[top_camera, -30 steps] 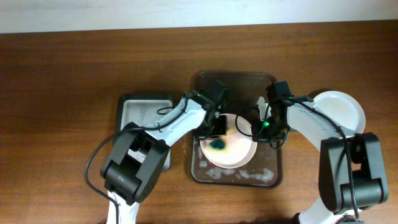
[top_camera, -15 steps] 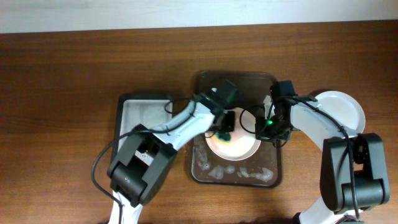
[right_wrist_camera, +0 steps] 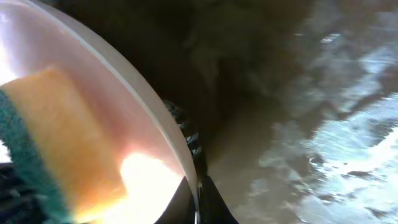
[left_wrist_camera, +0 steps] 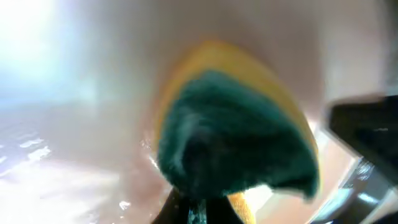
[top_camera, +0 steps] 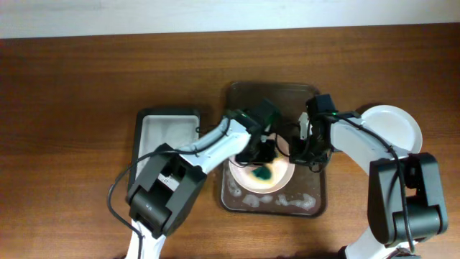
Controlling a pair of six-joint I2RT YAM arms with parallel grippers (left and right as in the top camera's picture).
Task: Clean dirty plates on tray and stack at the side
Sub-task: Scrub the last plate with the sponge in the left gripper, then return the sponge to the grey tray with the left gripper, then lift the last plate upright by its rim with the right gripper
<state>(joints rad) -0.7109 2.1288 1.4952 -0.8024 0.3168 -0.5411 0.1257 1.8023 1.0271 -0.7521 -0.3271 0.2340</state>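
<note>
A white plate [top_camera: 253,181] lies over the dark brown tray [top_camera: 313,203], which holds soapy water. My left gripper [top_camera: 263,160] is shut on a green and yellow sponge [top_camera: 263,173] and presses it on the plate; the sponge fills the left wrist view [left_wrist_camera: 233,134]. My right gripper [top_camera: 305,152] is shut on the plate's right rim, seen edge-on in the right wrist view [right_wrist_camera: 155,118] with the sponge [right_wrist_camera: 56,137] behind it. A clean white plate [top_camera: 397,124] sits on the table right of the tray. A third plate is not in view.
A smaller grey metal tray with a black rim [top_camera: 159,129] stands left of the brown tray. Foam [top_camera: 277,202] lies along the brown tray's near edge. The brown tabletop [top_camera: 86,86] stretches to the left and back.
The left gripper has dragged the sponge from the plate's left part toward its near side. The plate has shifted slightly left and nearer in the right gripper's hold.
</note>
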